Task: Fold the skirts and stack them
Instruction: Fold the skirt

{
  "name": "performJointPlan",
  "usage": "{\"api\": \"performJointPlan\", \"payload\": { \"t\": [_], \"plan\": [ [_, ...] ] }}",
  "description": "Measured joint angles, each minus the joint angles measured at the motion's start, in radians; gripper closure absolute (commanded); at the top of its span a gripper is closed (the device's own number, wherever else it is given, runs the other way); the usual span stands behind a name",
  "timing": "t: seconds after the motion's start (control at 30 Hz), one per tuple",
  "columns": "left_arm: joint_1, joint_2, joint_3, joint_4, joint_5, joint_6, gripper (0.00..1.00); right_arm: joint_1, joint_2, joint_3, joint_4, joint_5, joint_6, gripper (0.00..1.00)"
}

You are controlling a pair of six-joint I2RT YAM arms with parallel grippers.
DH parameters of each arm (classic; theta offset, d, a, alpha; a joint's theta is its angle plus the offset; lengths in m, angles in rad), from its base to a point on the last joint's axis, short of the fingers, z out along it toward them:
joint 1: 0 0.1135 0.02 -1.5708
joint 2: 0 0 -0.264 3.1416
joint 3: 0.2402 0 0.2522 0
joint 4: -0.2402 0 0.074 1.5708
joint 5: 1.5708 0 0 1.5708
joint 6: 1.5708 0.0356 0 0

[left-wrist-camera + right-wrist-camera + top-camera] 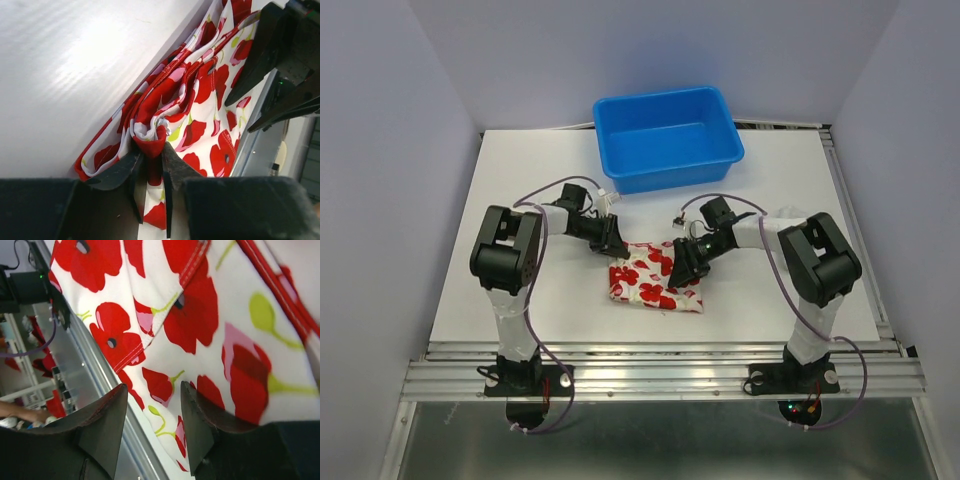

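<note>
Left hand [151, 150] is opening around a bunched edge of the flowery skirt [655, 278], my right hand [152, 390] waits fingers-apart over it, on the tabletop [520, 180] near the blue tub [670, 170].

The left arm [506, 252] and right arm [823, 262] are black with white-wrapped links and looping purple cables [532, 335]; the right hand [152, 390] has dark wedge-shaped fingers [102, 427].

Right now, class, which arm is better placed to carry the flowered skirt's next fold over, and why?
The left. The left gripper is opening around a bunched edge of the flowered skirt, so it could likely close again and pull. The right gripper stands open at the cloth, gripping nothing.
</note>
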Motion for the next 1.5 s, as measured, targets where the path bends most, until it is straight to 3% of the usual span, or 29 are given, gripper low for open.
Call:
{"api": "performJointPlan", "payload": {
  "t": [0.13, 0.27, 0.43, 0.53, 0.77, 0.97, 1.07, 1.17, 1.3, 1.5],
  "plan": [
    [0.042, -0.076, 0.013, -0.068, -0.092, 0.095, 0.52, -0.008, 0.018, 0.058, 0.028, 0.039, -0.001, 0.47],
    [0.053, -0.28, -0.001, -0.1, -0.163, 0.129, 0.52, -0.009, 0.02, 0.067, 0.029, 0.053, 0.003, 0.47],
    [-0.031, -0.507, -0.072, -0.063, -0.129, 0.102, 0.54, -0.009, 0.02, 0.067, 0.032, 0.062, 0.021, 0.47],
    [-0.071, -0.484, -0.132, -0.036, -0.087, 0.078, 0.55, -0.009, 0.02, 0.067, 0.034, 0.069, 0.029, 0.47],
    [-0.037, -0.186, -0.196, -0.04, -0.059, 0.024, 0.6, -0.008, 0.021, 0.077, 0.034, 0.092, 0.045, 0.48],
    [0.021, -0.172, -0.148, -0.051, -0.076, 0.042, 0.56, -0.008, 0.021, 0.122, 0.027, 0.143, 0.043, 0.47],
    [0.028, -0.201, -0.142, -0.068, -0.095, 0.074, 0.53, -0.01, -0.001, 0.133, 0.021, 0.183, 0.045, 0.42],
    [0.034, -0.307, -0.142, -0.117, -0.127, 0.103, 0.4, -0.019, -0.076, 0.133, 0.005, 0.235, 0.079, 0.29],
    [0.041, -0.501, -0.135, -0.158, -0.21, 0.099, 0.41, -0.035, -0.213, 0.127, -0.001, 0.328, 0.148, 0.27],
    [0.047, -0.529, -0.122, -0.193, -0.377, 0.024, 0.42, -0.04, -0.288, 0.05, 0.018, 0.435, 0.261, 0.28]
  ]
}}
